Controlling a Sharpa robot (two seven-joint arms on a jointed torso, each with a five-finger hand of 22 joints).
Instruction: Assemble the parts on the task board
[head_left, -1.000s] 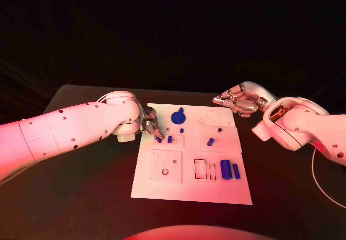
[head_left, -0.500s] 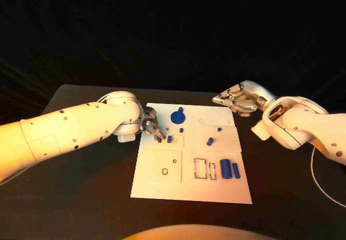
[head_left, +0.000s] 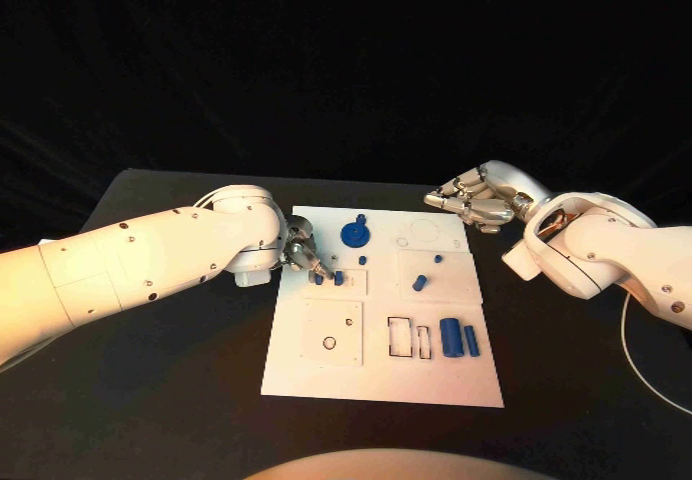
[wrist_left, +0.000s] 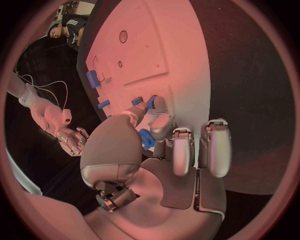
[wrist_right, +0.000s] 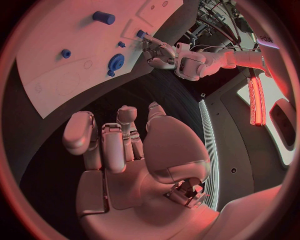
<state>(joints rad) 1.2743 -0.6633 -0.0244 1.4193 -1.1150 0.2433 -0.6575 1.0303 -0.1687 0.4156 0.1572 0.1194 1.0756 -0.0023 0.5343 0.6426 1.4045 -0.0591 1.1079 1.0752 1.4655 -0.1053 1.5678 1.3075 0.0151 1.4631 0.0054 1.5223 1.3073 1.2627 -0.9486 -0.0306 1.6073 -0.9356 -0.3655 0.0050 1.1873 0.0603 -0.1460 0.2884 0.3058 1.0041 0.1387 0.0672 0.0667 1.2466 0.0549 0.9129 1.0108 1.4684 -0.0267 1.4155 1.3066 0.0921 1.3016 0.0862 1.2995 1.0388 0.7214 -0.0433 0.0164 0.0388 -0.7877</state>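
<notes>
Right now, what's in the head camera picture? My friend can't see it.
The robot's left hand touches small blue parts on the white task board. Its right hand waits, holding nothing, just past the board's far right corner.

This looks like a robotics lab or demo booth. A matte black table (head_left: 173, 400) stands against a fully dark backdrop, with a white flat task board (head_left: 382, 375) at its centre. At 12 o'clock of the right wrist view, black cables (wrist_right: 215, 20) hang, and a glowing red light strip (wrist_right: 256, 97) runs at 3 o'clock.
</notes>
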